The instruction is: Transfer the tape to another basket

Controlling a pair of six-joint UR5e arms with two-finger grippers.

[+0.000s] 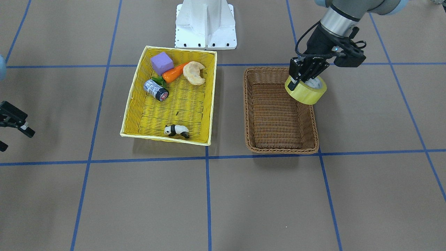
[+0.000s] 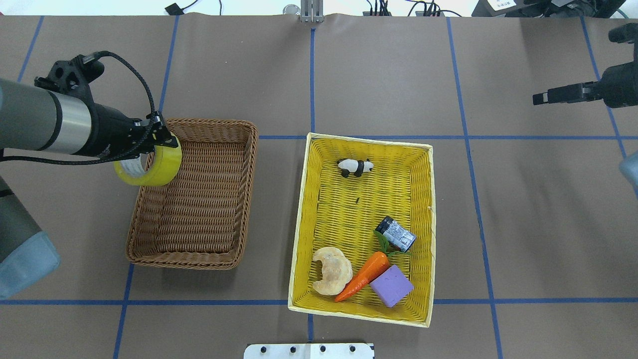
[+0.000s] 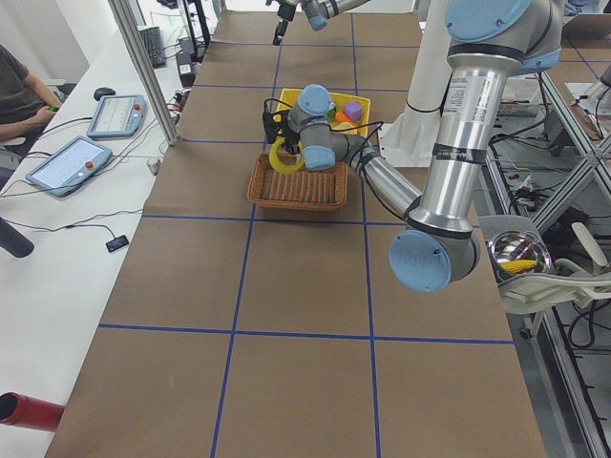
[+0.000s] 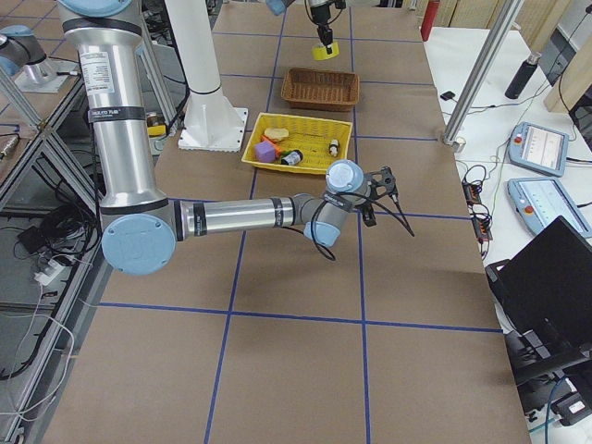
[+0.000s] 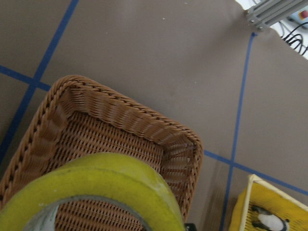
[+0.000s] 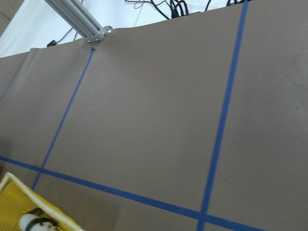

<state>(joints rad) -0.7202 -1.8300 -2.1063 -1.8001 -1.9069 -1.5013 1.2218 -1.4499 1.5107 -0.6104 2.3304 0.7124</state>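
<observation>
My left gripper (image 1: 306,77) is shut on the tape (image 1: 307,92), a wide yellowish roll with a white printed core. It holds the roll in the air above the brown wicker basket (image 1: 248,115), over the rim on my left side. In the overhead view the tape (image 2: 149,167) hangs over that basket's (image 2: 199,262) left wall. The left wrist view shows the tape (image 5: 96,187) close up above the basket's corner (image 5: 120,108). The basket holds nothing. My right gripper (image 1: 15,139) is open and empty, far off over bare table; it also shows in the overhead view (image 2: 541,97).
The bright yellow basket (image 2: 299,224) stands beside the brown one. It holds a panda figure (image 2: 355,167), a grey-and-black cylinder (image 2: 396,233), a carrot (image 2: 364,275), a purple cube (image 2: 392,285) and a bread piece (image 2: 331,270). The robot's white base (image 1: 205,24) stands behind it.
</observation>
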